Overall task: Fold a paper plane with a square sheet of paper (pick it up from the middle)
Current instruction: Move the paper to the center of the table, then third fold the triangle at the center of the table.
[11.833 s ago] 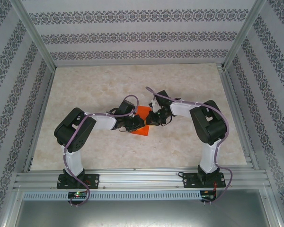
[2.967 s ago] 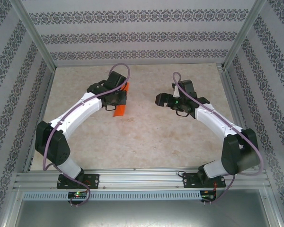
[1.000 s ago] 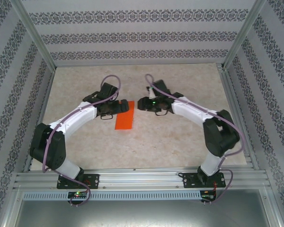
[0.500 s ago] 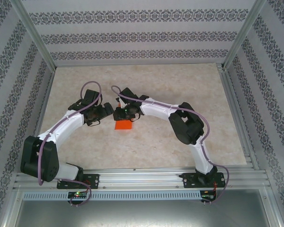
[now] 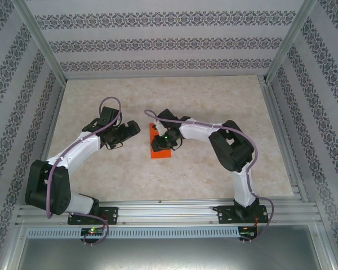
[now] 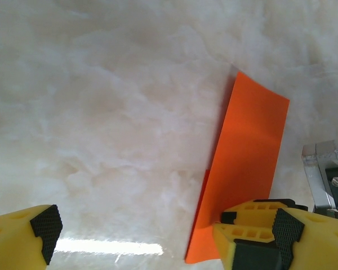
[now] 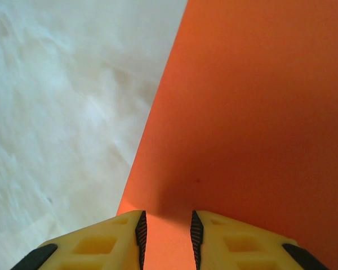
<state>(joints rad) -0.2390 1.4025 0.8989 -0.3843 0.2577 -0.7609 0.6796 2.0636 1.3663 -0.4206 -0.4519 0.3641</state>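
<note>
At the near edge, both arms stood bolted to a metal rail [image 5: 169, 214]. The left arm curved up and to the right across the pale marbled worktop [image 5: 225, 101]. Its left pincer [image 5: 135, 128] stood wide, with nothing between the yellow fingers [image 6: 36, 236], and it sat just left of the paper [image 5: 158, 153] with a strip of bare worktop between them.

The paper was orange-red and folded into a narrow oblong. It lay flat near the middle of the worktop, its long sides running roughly from near to far. In the left wrist view a darker under-layer showed along one long edge, and a faint crease crossed the middle.

The right arm doubled back at the elbow and reached left, putting the right pincer [image 7: 166, 233] over the middle of the paper. Its fingers were drawn narrow, with orange showing in the slim gap. I could not tell whether they nipped the paper or only pressed on it. The far end of the oblong stuck out beyond the pincer.

Patterned walls [image 5: 158, 45] closed the far side
</note>
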